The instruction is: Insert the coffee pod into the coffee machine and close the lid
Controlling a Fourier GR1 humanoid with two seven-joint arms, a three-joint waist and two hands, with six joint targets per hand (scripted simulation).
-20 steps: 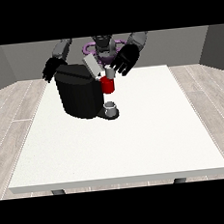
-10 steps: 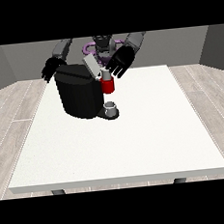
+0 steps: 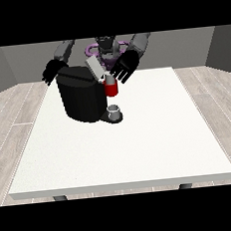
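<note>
Front view showed the black coffee machine (image 3: 83, 98) standing on the white bench (image 3: 140, 145), its grey lid (image 3: 95, 68) tilted up and open. The hand at the view's right (image 3: 125, 66) hung just beside the lid and above a red thing at the machine (image 3: 112, 89), fingers spread and straight, holding the grey pod. The hand at the view's left (image 3: 52, 71) sat at the machine's far upper corner, fingers relaxed, holding nothing. A small grey thing (image 3: 114, 110) stood on the machine's base below the red part; that was not the pod. Judgement: a pod would be light, rigid, smooth-sided, so pinch it across the sides. The lid looked like a stiff hinged flap, best pushed down near its free raised edge with flat fingers.
</note>
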